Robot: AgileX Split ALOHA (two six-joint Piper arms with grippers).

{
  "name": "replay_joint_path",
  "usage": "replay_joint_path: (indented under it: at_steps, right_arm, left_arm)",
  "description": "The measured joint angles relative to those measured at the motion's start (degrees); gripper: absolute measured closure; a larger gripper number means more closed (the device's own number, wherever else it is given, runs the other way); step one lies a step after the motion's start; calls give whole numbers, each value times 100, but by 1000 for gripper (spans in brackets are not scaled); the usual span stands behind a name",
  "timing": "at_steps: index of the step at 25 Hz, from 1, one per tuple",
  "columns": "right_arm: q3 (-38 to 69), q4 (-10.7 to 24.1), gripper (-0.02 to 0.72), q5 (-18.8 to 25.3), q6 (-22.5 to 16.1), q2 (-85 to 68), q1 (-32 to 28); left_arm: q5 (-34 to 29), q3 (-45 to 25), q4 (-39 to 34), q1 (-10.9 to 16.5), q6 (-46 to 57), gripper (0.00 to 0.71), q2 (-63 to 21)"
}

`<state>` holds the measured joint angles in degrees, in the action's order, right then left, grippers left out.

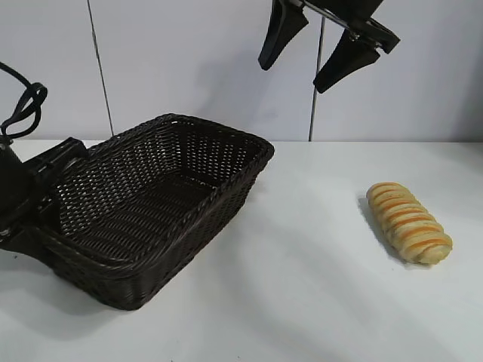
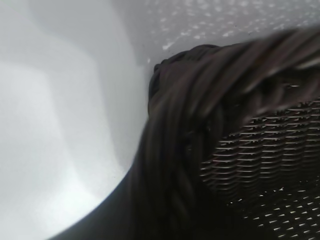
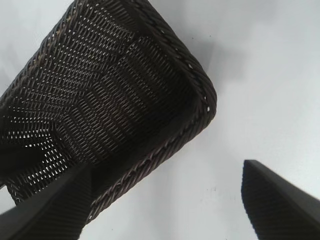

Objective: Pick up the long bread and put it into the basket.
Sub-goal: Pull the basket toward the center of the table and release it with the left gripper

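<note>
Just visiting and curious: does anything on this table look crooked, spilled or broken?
Nothing looks spilled or broken. The basket sits skewed to the table edge, empty, with the left end effector at its rim. The long bread lies intact on the table, well apart from it. The right end effector hangs open above.

this looks like a robot lab or test bench rather than a home or shop: a plain white table [image 1: 302,302] stands against bare pale wall panels [image 1: 196,68] split by thin dark vertical seams. black robot arm hardware enters from the left edge and from the top, with a loop of black cable [image 1: 23,105] hanging loose at the left. nothing domestic dresses the setting; only a wicker basket [image 1: 226,143] and a loaf of bread [image 1: 408,222] sit on the table as props.
</note>
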<state>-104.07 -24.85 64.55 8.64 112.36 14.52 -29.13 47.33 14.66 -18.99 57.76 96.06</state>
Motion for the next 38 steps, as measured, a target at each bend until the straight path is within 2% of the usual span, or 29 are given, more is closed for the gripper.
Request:
replay_joint_path:
  at_steps: [3, 6, 10, 13, 21, 32, 38]
  right_arm:
    - [0, 0, 113, -5, 0, 0, 0]
    - [0, 0, 113, -16, 0, 0, 0]
    - [0, 0, 113, -21, 0, 0, 0]
    - [0, 0, 113, -22, 0, 0, 0]
    - [0, 0, 113, -69, 0, 0, 0]
    - [0, 0, 113, -95, 0, 0, 0]
    - [0, 0, 113, -108, 0, 0, 0]
  left_arm:
    - [-217, 5, -6, 152, -271, 608, -192]
    - [-566, 147, 131, 428, -955, 608, -216]
    - [-1021, 455, 633, 797, -2071, 608, -218]
    - [-1246, 716, 930, 925, -2739, 608, -218]
    - [-1916, 1318, 953, 939, -3614, 608, 3]
    - [-3150, 3215, 888, 939, -5517, 608, 1175]
    - [-3784, 3825, 882, 939, -6364, 609, 1752]
